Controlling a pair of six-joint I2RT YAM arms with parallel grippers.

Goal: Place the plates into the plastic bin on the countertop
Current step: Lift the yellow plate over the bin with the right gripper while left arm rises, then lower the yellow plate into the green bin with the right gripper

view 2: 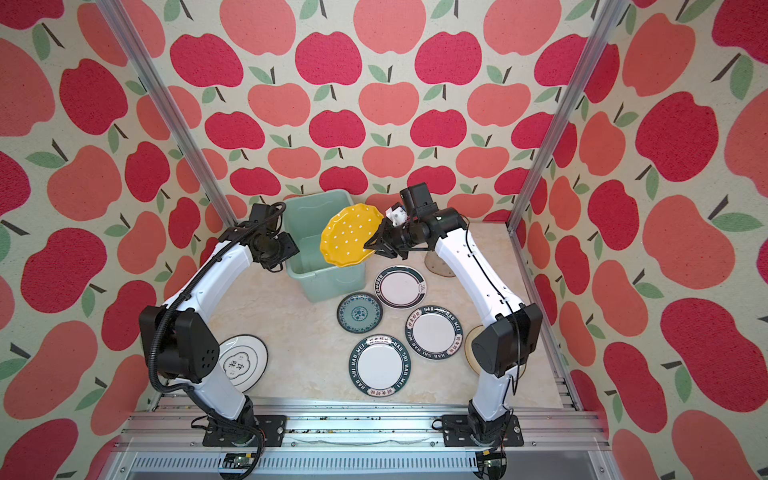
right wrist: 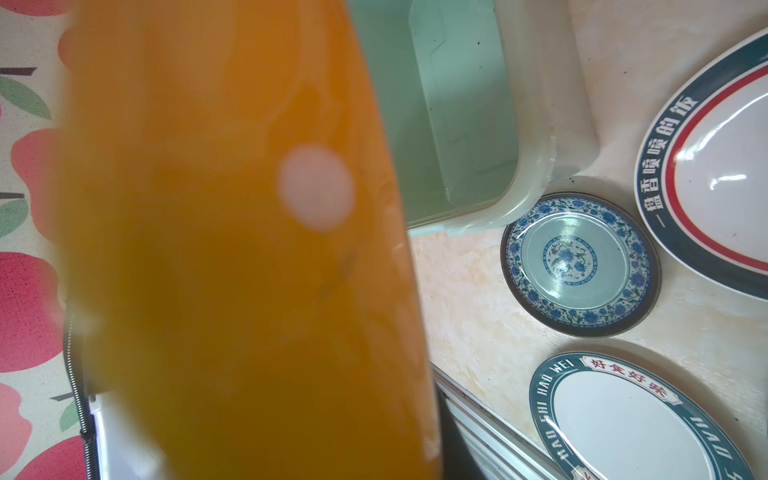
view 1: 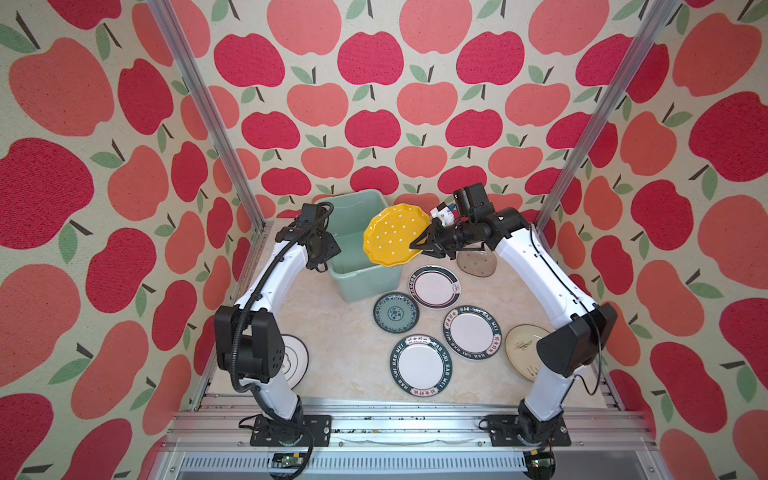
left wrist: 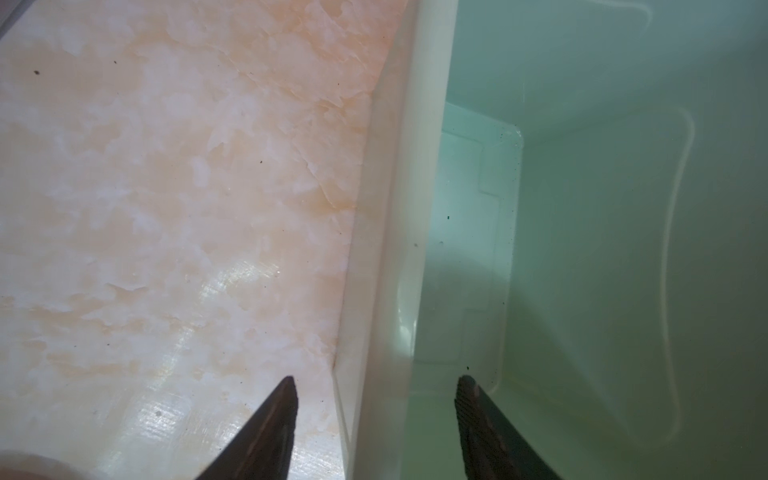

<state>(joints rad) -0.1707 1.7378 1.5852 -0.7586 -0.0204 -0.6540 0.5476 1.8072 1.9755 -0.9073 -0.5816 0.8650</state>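
Note:
The mint-green plastic bin (view 1: 365,276) (view 2: 328,284) stands at the back of the countertop (view 1: 332,353). My right gripper (view 1: 419,245) (view 2: 374,245) is shut on the rim of a yellow scalloped dotted plate (view 1: 395,235) (right wrist: 232,249), held tilted above the bin's right side. My left gripper (view 1: 321,266) (left wrist: 376,380) is open and straddles the bin's left rim (left wrist: 395,249), one finger outside and one inside, neither touching it. Several plates lie on the countertop: a white one with a dark rim (view 1: 435,286), a teal patterned one (view 1: 395,312) and two lettered ones (view 1: 472,332) (view 1: 420,365).
A cream plate (view 1: 521,347) and a speckled beige plate (view 1: 478,264) lie partly under the right arm. A white plate (view 1: 296,360) lies partly under the left arm at the front left. Aluminium rails (view 1: 374,409) edge the countertop, with apple-patterned walls around it.

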